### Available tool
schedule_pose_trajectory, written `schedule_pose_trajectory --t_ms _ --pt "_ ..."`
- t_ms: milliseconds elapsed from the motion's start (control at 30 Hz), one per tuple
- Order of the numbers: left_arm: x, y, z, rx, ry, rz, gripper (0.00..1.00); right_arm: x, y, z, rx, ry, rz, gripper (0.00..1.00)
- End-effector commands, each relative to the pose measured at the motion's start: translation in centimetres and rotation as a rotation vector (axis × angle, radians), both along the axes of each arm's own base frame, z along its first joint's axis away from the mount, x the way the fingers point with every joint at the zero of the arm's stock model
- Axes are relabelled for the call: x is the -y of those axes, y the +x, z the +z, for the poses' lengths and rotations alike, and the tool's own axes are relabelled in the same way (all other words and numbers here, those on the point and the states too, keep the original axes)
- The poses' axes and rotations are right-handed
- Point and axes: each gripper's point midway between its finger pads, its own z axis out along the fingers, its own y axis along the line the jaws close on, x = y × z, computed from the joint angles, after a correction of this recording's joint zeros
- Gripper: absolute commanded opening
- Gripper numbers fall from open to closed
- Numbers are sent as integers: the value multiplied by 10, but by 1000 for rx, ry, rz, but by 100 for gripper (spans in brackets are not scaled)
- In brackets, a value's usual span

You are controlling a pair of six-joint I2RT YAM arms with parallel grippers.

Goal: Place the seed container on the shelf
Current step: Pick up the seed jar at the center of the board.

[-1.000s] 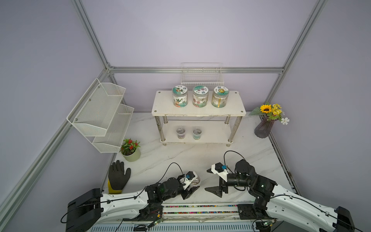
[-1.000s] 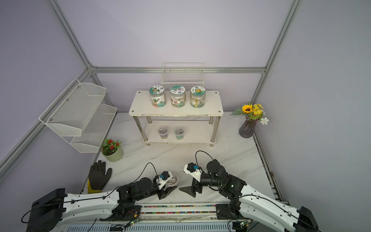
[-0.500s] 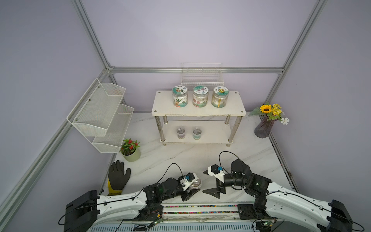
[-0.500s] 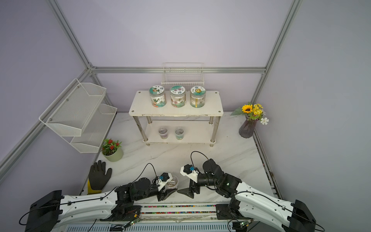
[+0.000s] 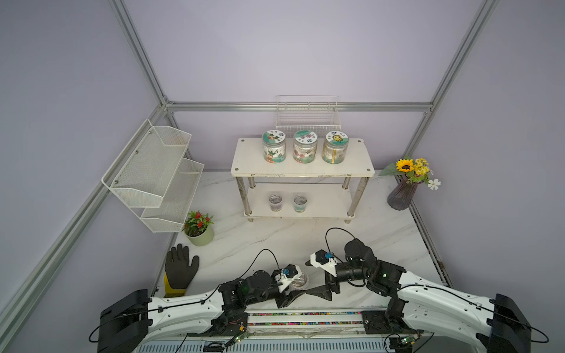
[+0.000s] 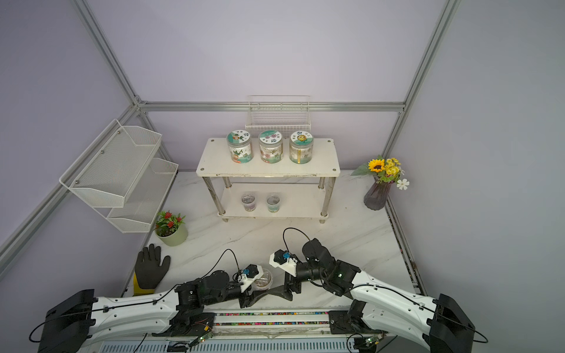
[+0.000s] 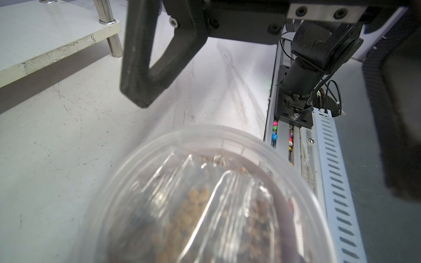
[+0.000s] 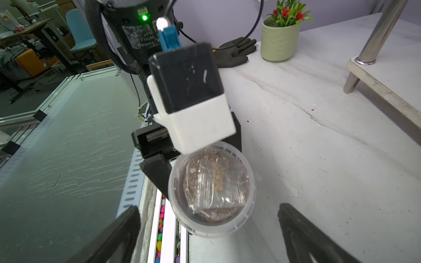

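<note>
The seed container is a small clear round tub with seed packets inside, at the table's front edge. My left gripper is shut on it; the tub fills the left wrist view. My right gripper stands open just right of the tub, whose rim reaches between the fingertips without touching them. The shelf stands at the back of the table, far from both grippers.
Three labelled jars stand on the shelf's top board and two small clear cups on its lower board. A potted plant and a black glove lie at the left, a flower vase at the right.
My right arm has moved left, bringing its open fingers up to the tub. The left gripper and the tub have barely moved.
</note>
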Motion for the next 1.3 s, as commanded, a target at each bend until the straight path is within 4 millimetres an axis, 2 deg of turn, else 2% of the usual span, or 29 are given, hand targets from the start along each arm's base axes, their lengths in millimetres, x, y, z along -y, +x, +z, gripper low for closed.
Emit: schedule_pose_trajectory --t_ms 0,933,1267 --pt "9 1 22 29 -58 -22 61 -7 -2 13 25 34 38 97" --pt "11 -2 29 30 -79 -41 63 -22 4 2 2 20 67 97" --pt "10 -3 27 35 -81 -44 60 -18 3 -9 -21 -8 54 97"
